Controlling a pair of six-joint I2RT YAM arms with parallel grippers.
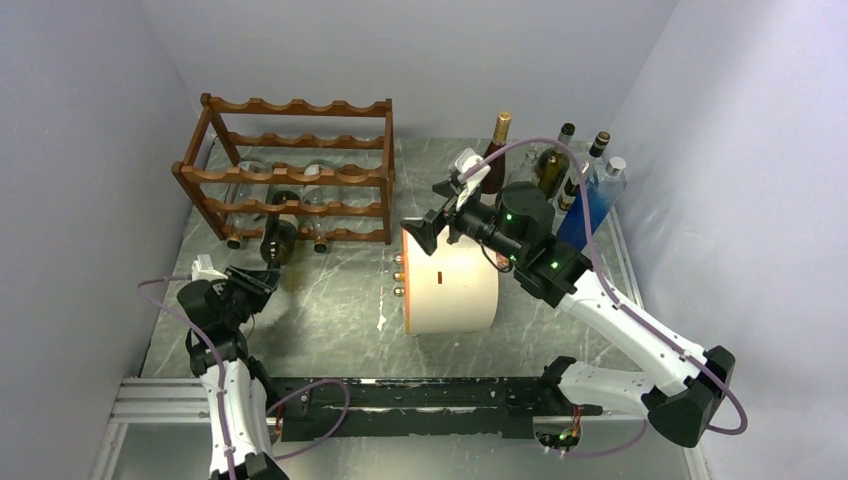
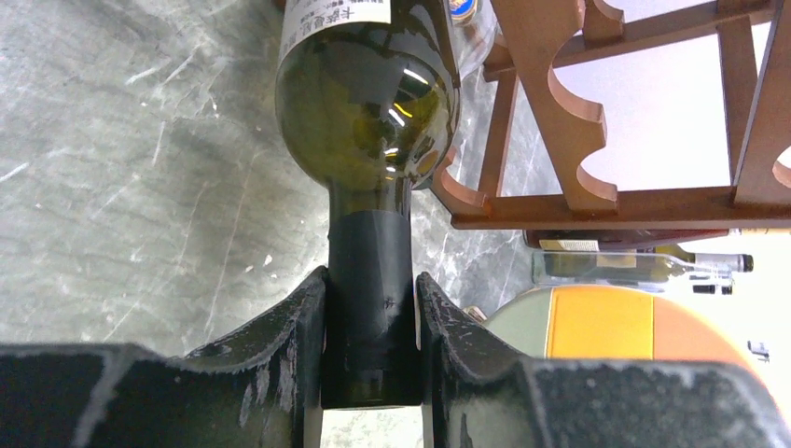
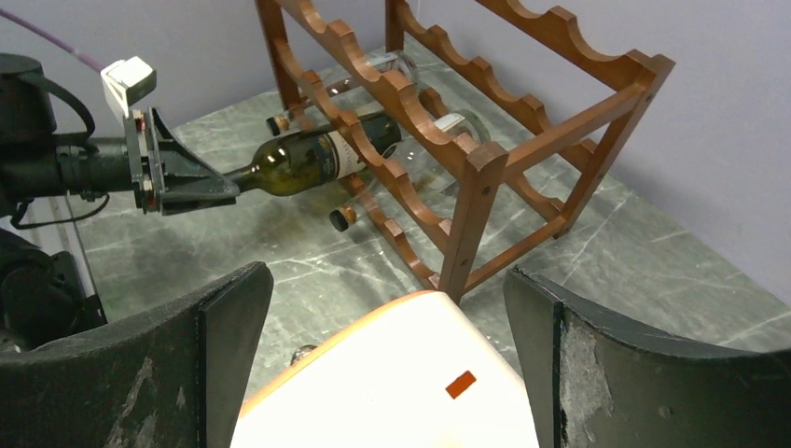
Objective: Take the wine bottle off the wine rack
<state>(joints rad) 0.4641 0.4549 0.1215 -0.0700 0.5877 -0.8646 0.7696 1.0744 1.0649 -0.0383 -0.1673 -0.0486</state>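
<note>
left pincer (image 2: pixel 370 317) clamped on bottle (image 2: pixel 368 103) neck, bottle base inside rack (image 2: pixel 560 112) at left-centre of top view, so I'd pull straight back along bottle axis, level, no twist, clearing the rack; right pincer (image 3: pixel 387 299) apart, hovering over cylinder (image 3: pixel 392 392).

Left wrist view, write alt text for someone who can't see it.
Two black fingers grip the dark-capped neck of a green wine bottle, which points away over a grey marbled table. A reddish-brown wooden wine rack stands at right.
</note>
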